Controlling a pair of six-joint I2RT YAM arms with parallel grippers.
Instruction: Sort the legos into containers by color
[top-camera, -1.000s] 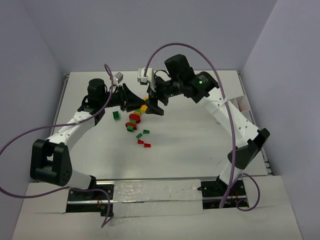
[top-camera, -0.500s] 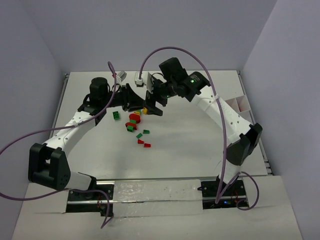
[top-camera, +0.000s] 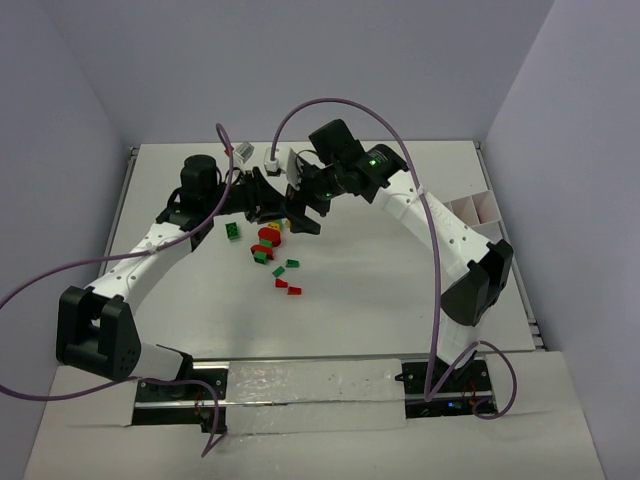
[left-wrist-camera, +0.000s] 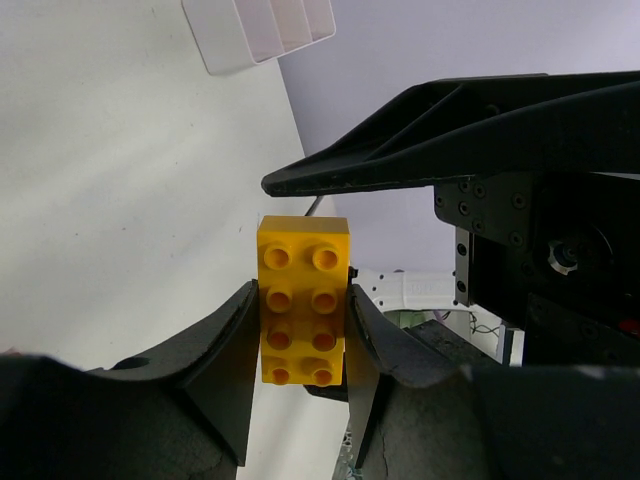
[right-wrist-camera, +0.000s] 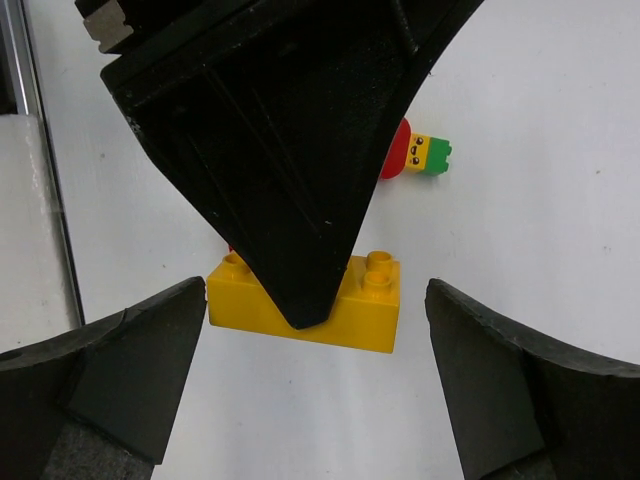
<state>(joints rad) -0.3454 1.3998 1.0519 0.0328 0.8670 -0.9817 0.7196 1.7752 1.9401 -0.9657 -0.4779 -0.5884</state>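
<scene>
Yellow plastic is your concern: the yellow brick (left-wrist-camera: 302, 300), 2 studs by 4, is pinched by its long sides in your left gripper (left-wrist-camera: 299, 335), apparently lifted clear of the table, just beside the pile of red and green legos (top-camera: 268, 243). Your right gripper (right-wrist-camera: 315, 320) is spread wide, with 1 finger off each short end of the brick and touching neither. Close it off-centre and 1 finger likely lands first, twisting the brick out of the left's pinch and dropping it among the unsorted ones. The left's fingers also lie between the right's, so a misjudged closure could strike them instead. The white tray (top-camera: 478, 208) lies well apart at the table's right edge, so a weak end-grip risks slipping during that carry.
</scene>
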